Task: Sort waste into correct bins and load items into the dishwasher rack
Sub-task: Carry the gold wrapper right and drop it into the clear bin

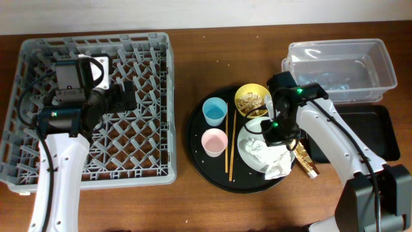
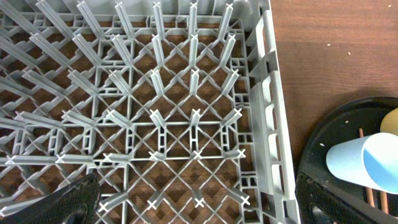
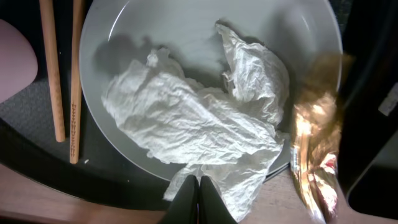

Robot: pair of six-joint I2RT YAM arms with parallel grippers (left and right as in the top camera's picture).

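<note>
We see bright, even light from above, with soft shadows. Glare flares on the gold wrapper [image 3: 314,162] and the clear tub [image 1: 341,64]. The wrapper's upper end is blurred.

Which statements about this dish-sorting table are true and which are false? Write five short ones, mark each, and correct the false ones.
1. The large grey plastic dishwasher rack holds no dishes. True.
2. The crumpled white tissue paper lies inside the rack. False: it lies on the pale grey round plate.
3. The small light-blue cup and the small pink cup stand on the big round black tray. True.
4. The pair of thin wooden chopsticks lies across the plate. False: it lies on the tray, between the cups and the plate.
5. The left claw is open above the rack. True.
</note>
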